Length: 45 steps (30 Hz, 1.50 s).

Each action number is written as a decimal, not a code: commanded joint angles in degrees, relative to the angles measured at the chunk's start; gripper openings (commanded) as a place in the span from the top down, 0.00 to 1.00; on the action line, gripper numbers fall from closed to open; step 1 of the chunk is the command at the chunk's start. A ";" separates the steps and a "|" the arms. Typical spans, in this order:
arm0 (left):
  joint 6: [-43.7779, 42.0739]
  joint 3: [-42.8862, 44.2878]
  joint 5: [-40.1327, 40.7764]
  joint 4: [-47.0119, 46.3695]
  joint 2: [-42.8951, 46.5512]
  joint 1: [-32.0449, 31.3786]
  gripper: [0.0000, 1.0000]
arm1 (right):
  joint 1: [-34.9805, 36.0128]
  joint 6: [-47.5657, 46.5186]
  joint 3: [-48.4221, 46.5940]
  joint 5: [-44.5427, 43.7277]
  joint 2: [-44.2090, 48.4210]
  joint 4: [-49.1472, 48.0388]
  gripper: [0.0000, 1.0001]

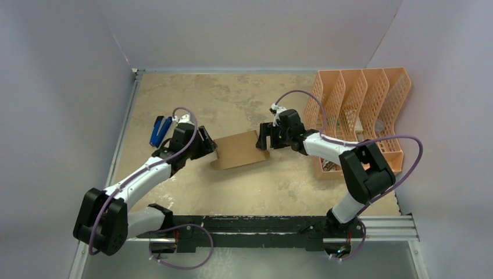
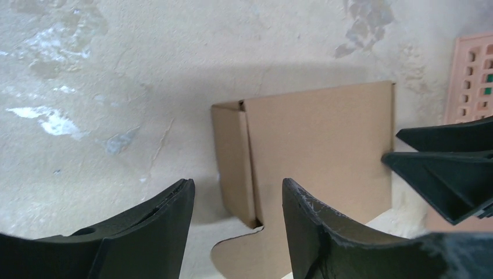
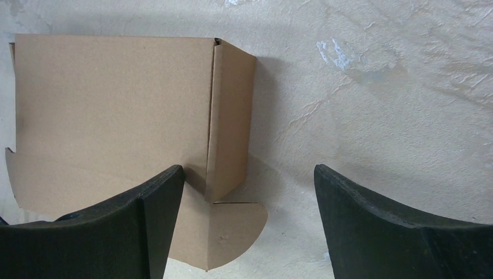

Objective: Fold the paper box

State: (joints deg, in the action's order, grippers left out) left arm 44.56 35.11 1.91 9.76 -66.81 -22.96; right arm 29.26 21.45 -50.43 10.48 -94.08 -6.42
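Here one paper box (image 1: 239, 149) lies between two pairs of parted jaws.

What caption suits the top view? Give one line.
Left claw and right claw, both open, flank the partly folded paper box; orange organizer at right.

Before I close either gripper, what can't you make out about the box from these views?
Top view: both ends of the paper box sit under the left gripper and right gripper, so contact is unreadable.
Left wrist: its rounded tab runs off the bottom edge.
Right wrist: a finger covers the box's near edge.
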 commanded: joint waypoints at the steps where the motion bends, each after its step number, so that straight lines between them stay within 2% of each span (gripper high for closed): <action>1: 3.34 0.81 -1.37 -6.57 -2.26 -0.07 0.43 | 0.38 -2.61 -2.27 -1.53 -0.11 1.97 0.16; 8: 2.69 -0.86 -7.66 -12.43 -10.93 -1.10 0.49 | 0.38 -3.02 -1.98 -0.78 -2.06 1.26 0.18; 16: -0.40 -6.22 -3.10 -13.22 -12.38 -1.39 0.56 | 0.45 -2.69 0.21 -1.82 -2.75 -1.16 0.21; 20: -1.70 -4.87 -0.72 -14.78 -14.23 -1.34 0.58 | 0.41 -2.51 -0.07 0.84 -2.29 -1.32 0.22; 25: -2.85 1.13 -0.01 -13.48 -15.17 -1.30 0.56 | 0.42 -3.27 -3.08 2.45 0.25 0.11 0.22; 31: -3.09 2.46 1.08 -10.30 -9.86 -1.30 0.47 | 0.36 -3.93 -4.22 1.54 3.78 1.40 0.22; 35: -2.19 0.98 -0.60 -10.00 -8.37 -1.30 0.48 | 0.34 -4.09 -2.36 2.42 4.25 1.58 0.29; 39: -1.09 -1.25 -4.51 -11.83 -9.02 -1.38 0.53 | 0.36 -4.40 -0.25 3.14 3.84 -0.68 0.40; 45: -1.27 -2.22 -6.08 -12.96 -13.07 -1.38 0.63 | 0.39 -3.70 0.64 4.34 1.03 -3.73 0.54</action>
State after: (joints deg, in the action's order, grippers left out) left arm 43.48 33.58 -2.22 -2.04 -77.30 -24.08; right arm 29.30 17.93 -50.22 13.08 -91.53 -6.85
